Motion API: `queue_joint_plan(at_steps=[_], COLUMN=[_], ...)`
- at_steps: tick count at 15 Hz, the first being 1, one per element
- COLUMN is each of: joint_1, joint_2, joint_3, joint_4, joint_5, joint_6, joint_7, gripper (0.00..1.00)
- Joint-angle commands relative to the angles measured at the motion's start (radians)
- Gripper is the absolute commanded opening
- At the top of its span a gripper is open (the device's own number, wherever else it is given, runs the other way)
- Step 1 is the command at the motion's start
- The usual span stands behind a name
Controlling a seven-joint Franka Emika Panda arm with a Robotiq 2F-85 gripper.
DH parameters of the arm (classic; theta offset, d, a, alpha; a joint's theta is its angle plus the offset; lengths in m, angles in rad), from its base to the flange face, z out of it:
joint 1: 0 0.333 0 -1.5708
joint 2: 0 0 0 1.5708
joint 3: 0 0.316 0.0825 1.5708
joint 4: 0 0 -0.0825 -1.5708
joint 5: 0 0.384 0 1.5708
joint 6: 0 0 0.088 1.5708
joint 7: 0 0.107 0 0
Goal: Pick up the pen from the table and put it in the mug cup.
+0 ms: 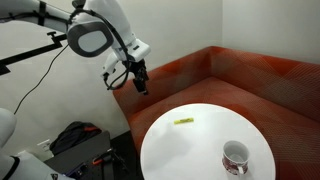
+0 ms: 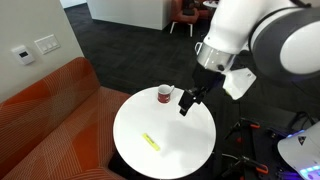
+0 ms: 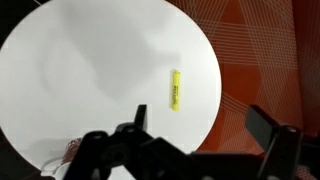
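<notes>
Lightness and a stiff, slick barrel are my guess for the thin yellow-green pen point(image 1: 184, 122) — flat on the round white table point(image 1: 190, 150), well apart from the red-marked white mug point(image 1: 236, 157) — so the black gripper point(image 1: 140, 85) (jaws apart, aloft) should pinch its middle.

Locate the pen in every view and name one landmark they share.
Exterior view: pen on the table's upper left part.
Exterior view: pen lower left of the table's middle.
Wrist view: pen right of centre, near the table's edge.
Shared landmark: the round white table.
</notes>
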Motion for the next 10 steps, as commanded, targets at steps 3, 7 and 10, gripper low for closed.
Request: queue_joint_plan(at_steps=[3,7,10], joint_1=[0.021,0.079,0.105], joint_2=[0.287,0.456,0.454], joint_3=[0.041,-0.029,-0.059], joint_4=[0.063,0.145,0.129], joint_5=[-0.210,-0.293,-0.253], joint_6=[0.249,0.281,0.276], joint_7=[0.285,0.351,0.310], gripper=[1.00,1.00,1.00])
